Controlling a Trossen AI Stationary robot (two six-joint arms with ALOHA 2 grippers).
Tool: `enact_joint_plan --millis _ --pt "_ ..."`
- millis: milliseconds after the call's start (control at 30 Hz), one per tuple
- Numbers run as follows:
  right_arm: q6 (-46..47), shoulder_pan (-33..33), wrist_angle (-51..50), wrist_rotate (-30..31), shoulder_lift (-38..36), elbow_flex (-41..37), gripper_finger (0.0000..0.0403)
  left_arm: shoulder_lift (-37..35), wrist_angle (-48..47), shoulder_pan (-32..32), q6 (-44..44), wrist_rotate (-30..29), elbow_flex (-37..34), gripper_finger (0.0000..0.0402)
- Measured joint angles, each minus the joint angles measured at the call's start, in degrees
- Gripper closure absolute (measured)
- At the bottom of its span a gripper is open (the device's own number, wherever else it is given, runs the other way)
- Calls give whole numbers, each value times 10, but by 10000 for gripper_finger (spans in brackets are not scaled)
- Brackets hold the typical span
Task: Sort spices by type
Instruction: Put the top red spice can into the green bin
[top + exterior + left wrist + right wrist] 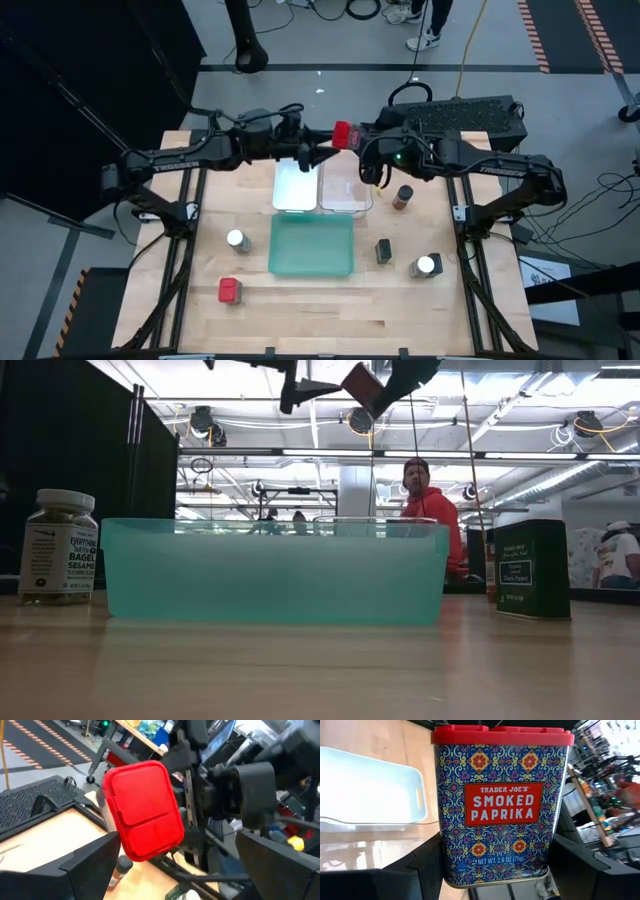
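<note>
High over the far ends of the trays, my right gripper (358,138) is shut on a red-lidded smoked paprika tin (501,805). Its red lid (142,802) faces my left gripper (320,154), which is open and level just left of the tin, touching nothing. On the table stand a second red tin (230,290), two white-lidded jars (237,240) (427,266), a dark tin (384,250) and a brown jar (403,196). My right gripper pinches the paprika tin between its two fingers (415,875), on the tin's two narrow sides near its bottom end (451,867). The fingers come from the table's right, slanting downward. The tin is lifted clear, tilted, its lid end toward the left gripper.
A white tray (282,190) and a clear tray (362,200) lie side by side at the far middle. A green tray (312,268) sits nearer. A black case (470,115) stands at the far right. People stand beyond the table (432,510).
</note>
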Motion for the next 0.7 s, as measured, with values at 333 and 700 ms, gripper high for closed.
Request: enact_joint_plan --millis 333,700 --pt "-13 0 -14 -4 2 0 134 35 -63 1 29 -59 60 4" --pt "-14 0 -13 -3 4 0 134 38 -143 2 29 -115 96 4"
